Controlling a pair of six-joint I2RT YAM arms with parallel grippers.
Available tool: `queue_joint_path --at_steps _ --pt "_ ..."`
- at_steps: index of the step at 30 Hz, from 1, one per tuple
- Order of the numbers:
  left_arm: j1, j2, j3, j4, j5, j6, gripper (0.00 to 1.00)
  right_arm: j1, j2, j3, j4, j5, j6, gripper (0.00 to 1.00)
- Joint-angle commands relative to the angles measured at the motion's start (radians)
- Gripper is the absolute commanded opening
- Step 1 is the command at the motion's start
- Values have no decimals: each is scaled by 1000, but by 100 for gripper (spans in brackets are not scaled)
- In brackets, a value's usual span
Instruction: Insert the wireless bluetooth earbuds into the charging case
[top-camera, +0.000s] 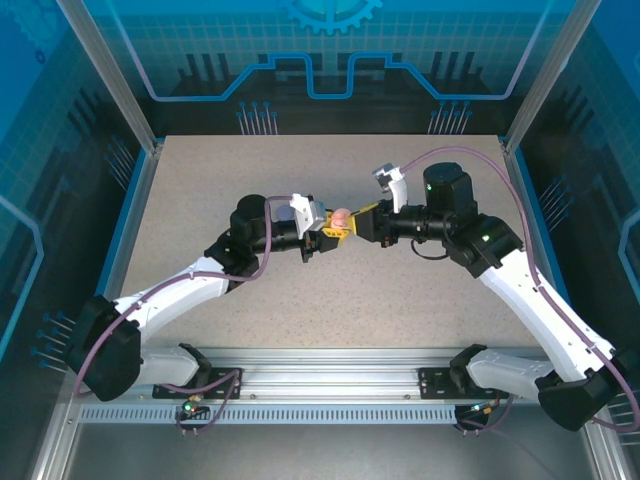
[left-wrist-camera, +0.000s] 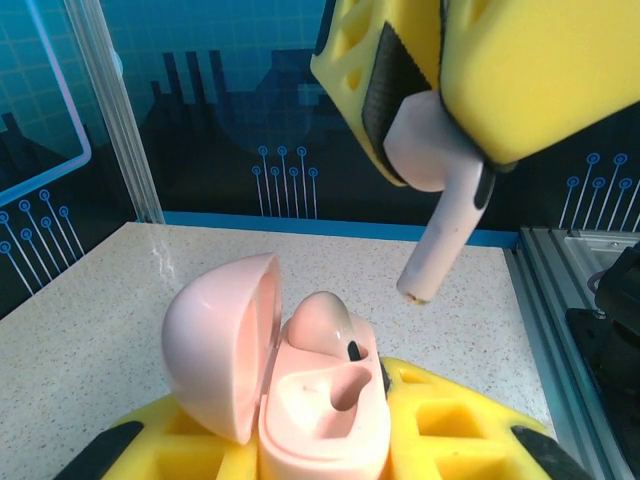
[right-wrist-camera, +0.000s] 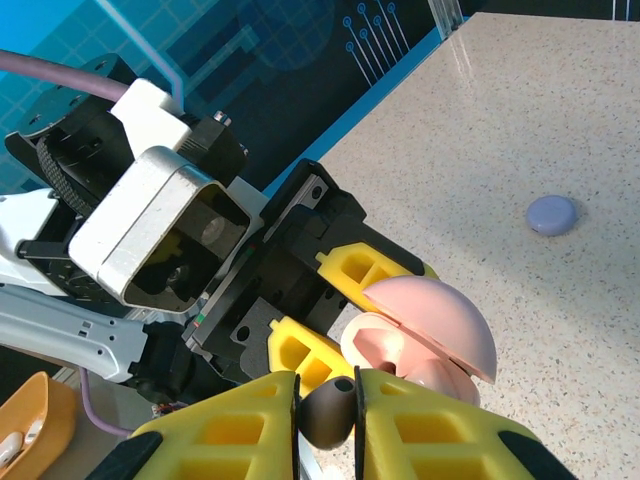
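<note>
Reaching inward, the left gripper (top-camera: 332, 236) clamps a glossy, rounded pink charging case (left-wrist-camera: 300, 400), hinged open; facing it, the right gripper (top-camera: 360, 221) pinches a smooth pale-pink stemmed earbud (left-wrist-camera: 440, 225) just above, stem angled down.

I see the pink case (left-wrist-camera: 320, 410) open and upright in the left gripper (top-camera: 333, 234), its lid (left-wrist-camera: 215, 340) swung left, with one pink bud (left-wrist-camera: 318, 322) seated beside an empty socket (left-wrist-camera: 345, 385). The second pink bud (left-wrist-camera: 440, 190) hangs pinched in the right gripper (top-camera: 358, 224), stem down and tilted, just above the case and not touching it. A round lilac case (right-wrist-camera: 552, 214) lies on the table (right-wrist-camera: 560, 100), well apart.
</note>
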Motion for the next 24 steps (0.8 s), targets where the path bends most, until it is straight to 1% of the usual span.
queue_joint_path --at_steps 1,8,24 --pt "-6 -28 28 14 43 16 16 -10 8 22 3 -16 -9 20" --pt "-6 -36 29 10 53 6 16 -7 18 17 12 12 -3 20" --pt "-6 -42 37 -11 48 13 16 2 44 37 -27 8 -18 20"
